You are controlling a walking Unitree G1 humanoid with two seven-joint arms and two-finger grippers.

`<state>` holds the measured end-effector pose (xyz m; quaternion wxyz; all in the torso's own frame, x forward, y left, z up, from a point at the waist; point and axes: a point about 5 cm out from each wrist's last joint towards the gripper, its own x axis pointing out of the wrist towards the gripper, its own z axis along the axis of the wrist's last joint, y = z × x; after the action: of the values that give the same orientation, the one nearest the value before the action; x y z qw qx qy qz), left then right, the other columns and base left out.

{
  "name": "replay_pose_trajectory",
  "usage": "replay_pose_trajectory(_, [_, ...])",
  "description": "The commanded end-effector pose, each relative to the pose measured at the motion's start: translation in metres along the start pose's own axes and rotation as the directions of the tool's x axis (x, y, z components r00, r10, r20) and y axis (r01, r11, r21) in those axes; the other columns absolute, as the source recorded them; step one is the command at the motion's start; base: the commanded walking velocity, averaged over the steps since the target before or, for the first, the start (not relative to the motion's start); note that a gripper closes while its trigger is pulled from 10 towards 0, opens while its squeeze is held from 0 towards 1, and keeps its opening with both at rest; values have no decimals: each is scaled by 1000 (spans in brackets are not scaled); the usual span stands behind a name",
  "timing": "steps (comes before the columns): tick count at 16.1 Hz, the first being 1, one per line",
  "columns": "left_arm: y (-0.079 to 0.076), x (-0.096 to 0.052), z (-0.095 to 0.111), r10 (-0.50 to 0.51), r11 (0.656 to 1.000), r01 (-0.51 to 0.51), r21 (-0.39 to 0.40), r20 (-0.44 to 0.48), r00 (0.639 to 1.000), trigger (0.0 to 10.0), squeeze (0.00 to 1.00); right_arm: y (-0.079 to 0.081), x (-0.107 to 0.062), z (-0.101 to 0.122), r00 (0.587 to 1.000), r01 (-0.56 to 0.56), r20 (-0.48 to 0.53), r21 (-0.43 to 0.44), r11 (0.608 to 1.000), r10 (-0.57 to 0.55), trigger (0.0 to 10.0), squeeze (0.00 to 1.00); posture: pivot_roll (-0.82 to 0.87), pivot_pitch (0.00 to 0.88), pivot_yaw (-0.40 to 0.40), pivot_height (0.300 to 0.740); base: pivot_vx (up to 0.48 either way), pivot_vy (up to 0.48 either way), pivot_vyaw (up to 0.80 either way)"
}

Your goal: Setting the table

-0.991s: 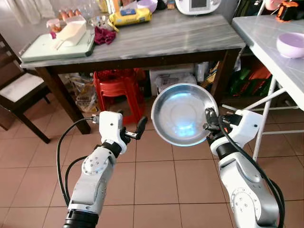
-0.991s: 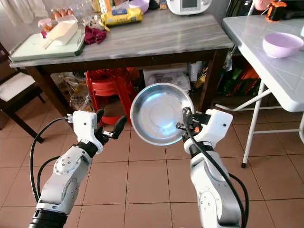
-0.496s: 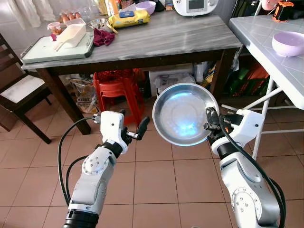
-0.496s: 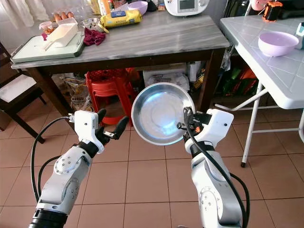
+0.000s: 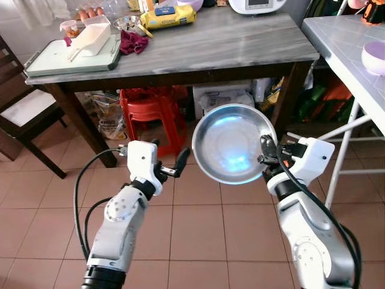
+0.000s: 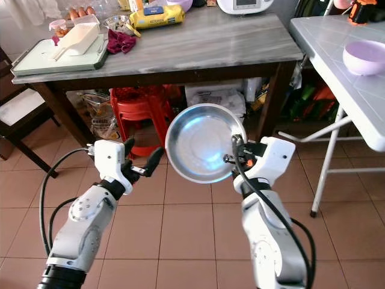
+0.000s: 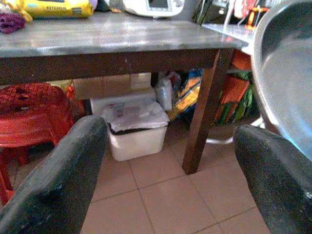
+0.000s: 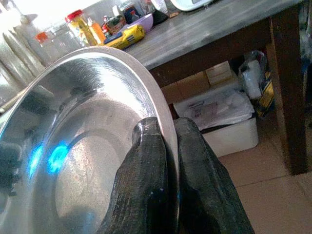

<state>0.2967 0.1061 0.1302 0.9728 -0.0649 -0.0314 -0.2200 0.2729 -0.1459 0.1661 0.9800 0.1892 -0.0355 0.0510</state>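
- The right gripper (image 5: 264,158) is pinching the rim of the steel bowl (image 5: 229,143), in front of the grey table (image 5: 240,42).
- The left gripper (image 5: 169,164) is hanging spread, empty.
- The robot is probably carrying the bowl; keeping that thin pinch firm is mattering most.

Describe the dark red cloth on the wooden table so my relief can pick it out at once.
On the grey-topped wooden table, look toward its far left end, beside the pale green tray. The dark red cloth lies crumpled between that tray and the yellow packet; it is the only soft, maroon thing there.
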Motion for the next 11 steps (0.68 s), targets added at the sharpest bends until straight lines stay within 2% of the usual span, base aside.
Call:
replay_pose_trajectory(1, [4,-1,4,2,1000,-2,14,16,1000,10000,0,4,2,0,1000,-15,9,11,1000,15,10000,0,-169,86,89,740,289,0,0])
replay_pose_trajectory(3, [3,-1,3,3,1000,-4,12,19,1000,10000,0,4,3,0,1000,-16,10,6,1000,16,10000,0,-168,82,89,740,294,0,0])
replay_pose_trajectory(5, [10,-5,-1,9,1000,-9,22,-7,1000,10000,0,10,5,-1,1000,-20,18,10,1000,20,10000,0,-158,67,112,740,300,0,0])
replay_pose_trajectory(6, [4,-2,0,-27,999,27,35,-1,1000,10000,0,3,4,-3,1000,-1,12,13,1000,1,10000,0,-165,51,94,740,300,0,0])
replay_pose_trajectory(7, [4,0,2,-7,1000,6,22,11,1000,10000,0,-2,3,-5,1000,9,-9,12,1000,-9,10000,0,-157,54,88,740,307,0,0])
replay_pose_trajectory(8, [6,0,2,13,1000,-13,10,12,1000,10000,0,0,4,-4,1000,-13,-10,-13,1000,13,10000,0,-167,59,91,740,304,0,0])
replay_pose_trajectory(11, [5,-3,0,1,1000,-1,14,7,1000,10000,0,1,7,-3,1000,2,6,4,1000,-2,10000,0,-165,58,93,740,305,0,0])
